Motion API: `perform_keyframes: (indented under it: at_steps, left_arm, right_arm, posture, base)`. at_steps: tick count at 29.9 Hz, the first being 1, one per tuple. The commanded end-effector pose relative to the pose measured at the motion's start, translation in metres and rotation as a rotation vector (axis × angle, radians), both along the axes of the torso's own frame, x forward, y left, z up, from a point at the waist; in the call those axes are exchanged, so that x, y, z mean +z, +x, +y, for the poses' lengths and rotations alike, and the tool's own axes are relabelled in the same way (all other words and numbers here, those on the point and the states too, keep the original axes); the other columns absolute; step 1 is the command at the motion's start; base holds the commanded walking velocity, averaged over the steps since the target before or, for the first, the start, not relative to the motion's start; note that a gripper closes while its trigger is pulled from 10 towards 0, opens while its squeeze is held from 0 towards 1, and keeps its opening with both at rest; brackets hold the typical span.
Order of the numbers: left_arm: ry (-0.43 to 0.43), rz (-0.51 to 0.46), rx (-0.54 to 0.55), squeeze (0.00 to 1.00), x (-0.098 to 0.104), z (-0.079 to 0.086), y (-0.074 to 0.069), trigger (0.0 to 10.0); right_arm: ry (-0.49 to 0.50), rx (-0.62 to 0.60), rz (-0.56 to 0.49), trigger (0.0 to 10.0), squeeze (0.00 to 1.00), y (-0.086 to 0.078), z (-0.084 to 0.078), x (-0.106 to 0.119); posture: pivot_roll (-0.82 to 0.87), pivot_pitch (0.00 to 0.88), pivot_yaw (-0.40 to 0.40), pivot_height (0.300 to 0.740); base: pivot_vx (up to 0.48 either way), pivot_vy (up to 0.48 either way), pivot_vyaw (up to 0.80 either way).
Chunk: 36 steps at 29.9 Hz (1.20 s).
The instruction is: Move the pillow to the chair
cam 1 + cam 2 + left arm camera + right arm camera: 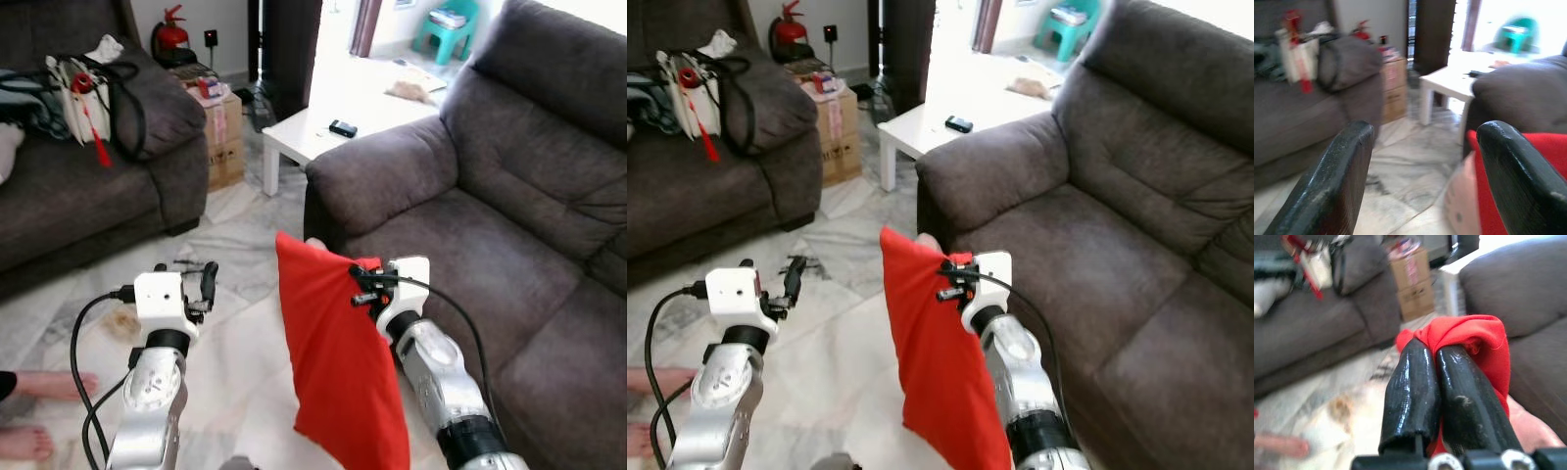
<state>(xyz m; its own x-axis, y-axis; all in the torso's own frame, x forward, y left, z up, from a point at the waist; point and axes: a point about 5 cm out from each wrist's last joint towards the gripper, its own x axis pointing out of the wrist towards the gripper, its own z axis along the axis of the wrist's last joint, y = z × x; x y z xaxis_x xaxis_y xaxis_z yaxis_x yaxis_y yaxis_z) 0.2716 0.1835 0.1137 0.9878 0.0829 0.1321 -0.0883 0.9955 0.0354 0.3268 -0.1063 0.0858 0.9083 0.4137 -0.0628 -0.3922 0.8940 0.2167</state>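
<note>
I've got the flat red fabric pillow [338,367] hanging in the air, in front of the big brown plush sofa [490,255], just off its near armrest and above the pale marbled tile floor [235,323]. It droops long and limp, top corner bunched where it's pinched; cloth looks smooth, slight sheen, w/ soft creases.

Right gripper [1442,382] is raised at mid-height, silver forearm angled up and fwd, black cable looping off the white wrist block. Its two glossy black fingers [1410,387] are pressed tight together w/ a wad of red cloth squeezed between them, so it's clamped on the pillow's upper edge.

Left gripper [1425,171] is up at about the same height, well apart from the pillow's left side, fingers spread wide w/ nothing between them; rounded matte black tips.

Beyond: white low square table [323,132] w/ a small dark object on it, cardboard box [223,132], second dark sofa [88,186] w/ bags. A person's bare feet [34,411] sit on the floor at my left.
</note>
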Motion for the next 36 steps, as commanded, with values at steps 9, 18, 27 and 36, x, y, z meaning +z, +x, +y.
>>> perform_keyframes:
  at_steps: [9, 18, 27, 36]
  left_arm:
    - [-0.011, -0.008, -0.031, 0.00, 0.0016, -0.0108, 0.0011, 10.0]
    - [-0.010, -0.009, -0.033, 0.00, 0.0020, -0.0109, 0.0017, 10.0]
    - [-0.011, -0.009, -0.034, 0.00, 0.0022, -0.0110, 0.0019, 10.0]
    - [-0.011, -0.009, -0.032, 0.00, 0.0022, -0.0109, 0.0017, 10.0]
  right_arm:
    - [-0.004, -0.042, -0.119, 10.0, 0.00, 0.0071, -0.0118, 0.0224]
    - [-0.004, -0.048, -0.107, 10.0, 0.00, 0.0071, -0.0120, 0.0204]
    - [-0.016, -0.076, -0.101, 10.0, 0.00, 0.0078, -0.0145, 0.0190]
    - [-0.025, -0.075, -0.082, 10.0, 0.00, 0.0080, -0.0138, 0.0169]
  posture:
    - [0.15, 0.065, -0.133, 0.740]
    - [0.15, 0.064, -0.129, 0.740]
    - [0.15, 0.065, -0.129, 0.740]
    - [0.15, 0.066, -0.130, 0.740]
  base:
    - [0.000, 0.224, -0.79]
    - [0.000, 0.162, -0.28]
    - [0.000, 0.318, -0.42]
    - [0.000, 0.250, -0.32]
